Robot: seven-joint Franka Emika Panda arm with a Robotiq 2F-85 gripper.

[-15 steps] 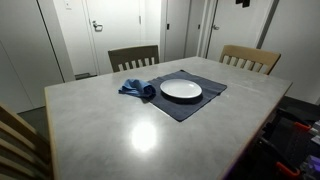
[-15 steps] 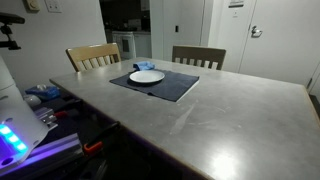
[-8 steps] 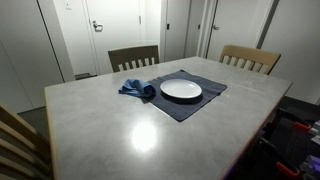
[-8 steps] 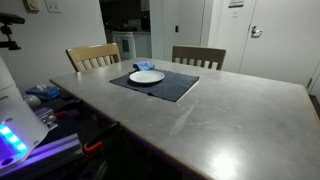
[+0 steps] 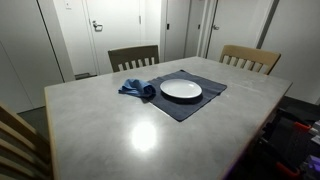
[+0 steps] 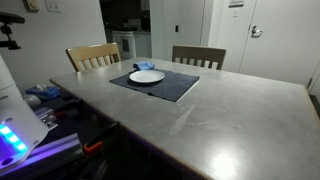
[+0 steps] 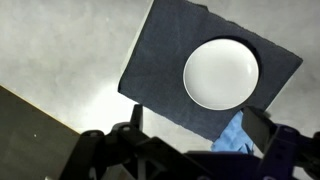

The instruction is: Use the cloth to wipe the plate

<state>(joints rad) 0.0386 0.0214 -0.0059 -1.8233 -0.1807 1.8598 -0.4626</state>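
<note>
A white plate [image 5: 181, 89] sits on a dark grey placemat [image 5: 190, 105] on the far side of a grey table; both also show in an exterior view, plate [image 6: 147, 76] and placemat [image 6: 175, 88]. A crumpled blue cloth [image 5: 137, 89] lies on the mat's edge, touching or almost touching the plate. In the wrist view the plate [image 7: 221, 73], the mat [image 7: 165, 70] and the cloth [image 7: 235, 135] lie far below. My gripper [image 7: 198, 122] is open and empty, high above the mat, with the cloth near one finger. Part of the arm shows at the left of the second exterior view.
Two wooden chairs [image 5: 133, 57] [image 5: 250, 58] stand at the table's far side, and part of another chair [image 5: 15, 140] is at the near corner. The grey tabletop [image 5: 120, 130] is wide. Equipment with cables [image 6: 45, 110] sits beside the table. Doors are behind.
</note>
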